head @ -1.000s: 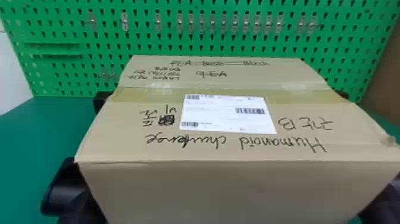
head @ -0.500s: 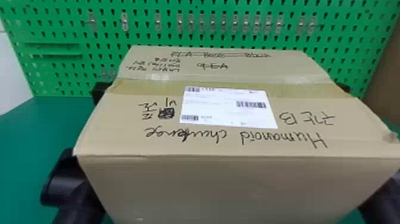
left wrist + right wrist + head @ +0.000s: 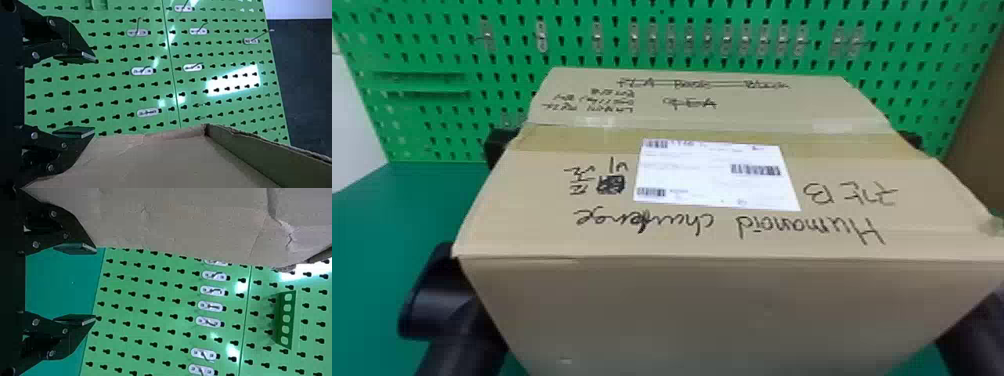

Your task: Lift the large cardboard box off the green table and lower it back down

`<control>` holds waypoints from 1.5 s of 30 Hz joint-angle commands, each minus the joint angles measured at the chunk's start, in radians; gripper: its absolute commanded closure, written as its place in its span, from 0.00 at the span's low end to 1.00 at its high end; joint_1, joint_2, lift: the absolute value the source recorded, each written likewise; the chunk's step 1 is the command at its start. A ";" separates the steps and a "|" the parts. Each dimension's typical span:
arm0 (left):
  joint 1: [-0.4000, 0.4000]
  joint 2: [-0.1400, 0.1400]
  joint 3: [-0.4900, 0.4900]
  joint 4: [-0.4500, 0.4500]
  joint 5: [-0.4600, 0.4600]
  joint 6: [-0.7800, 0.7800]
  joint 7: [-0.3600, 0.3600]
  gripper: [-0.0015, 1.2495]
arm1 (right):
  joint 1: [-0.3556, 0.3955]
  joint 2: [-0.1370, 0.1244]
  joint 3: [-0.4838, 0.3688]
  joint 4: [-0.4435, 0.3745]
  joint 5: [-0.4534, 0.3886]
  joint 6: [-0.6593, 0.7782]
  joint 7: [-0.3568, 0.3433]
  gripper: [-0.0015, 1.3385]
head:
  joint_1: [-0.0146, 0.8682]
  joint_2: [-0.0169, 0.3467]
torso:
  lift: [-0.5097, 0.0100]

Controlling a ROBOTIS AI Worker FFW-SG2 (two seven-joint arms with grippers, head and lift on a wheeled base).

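Observation:
The large cardboard box (image 3: 682,310) is held up between both arms, its labelled top towards the camera; its underside is hidden. My left gripper (image 3: 499,145) is a dark shape past the box's left edge, and my right gripper (image 3: 911,139) peeks out past the right edge. In the left wrist view the left gripper (image 3: 94,96) stands open, nothing between its fingertips, one finger against or close by the box wall (image 3: 156,164). The right wrist view has the right gripper (image 3: 96,284) likewise open and empty, with the box side (image 3: 184,223) along one finger.
Behind the box rises a green pegboard (image 3: 447,115) with metal hooks. Green table surface (image 3: 367,240) shows to the left of the box. A brown panel (image 3: 977,120) stands at the far right, and a green holder (image 3: 286,319) is mounted on the pegboard.
The box has risen, its far edge climbing higher against the pegboard. The left forearm has come up with it at the box's side.

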 commanded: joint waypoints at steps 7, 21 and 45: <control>-0.003 0.001 -0.002 0.000 -0.002 0.003 0.000 0.46 | -0.003 -0.002 0.000 -0.001 0.002 0.000 0.000 0.46 | 0.59 0.19 | 0.57; -0.002 0.001 -0.004 -0.002 -0.002 0.005 0.000 0.46 | 0.002 0.000 0.000 -0.002 0.003 0.005 0.000 0.46 | 0.59 0.19 | 0.57; 0.044 -0.001 -0.008 -0.002 0.004 0.017 0.002 0.46 | 0.058 0.012 -0.019 -0.010 0.008 0.023 0.000 0.46 | 0.59 0.19 | 0.57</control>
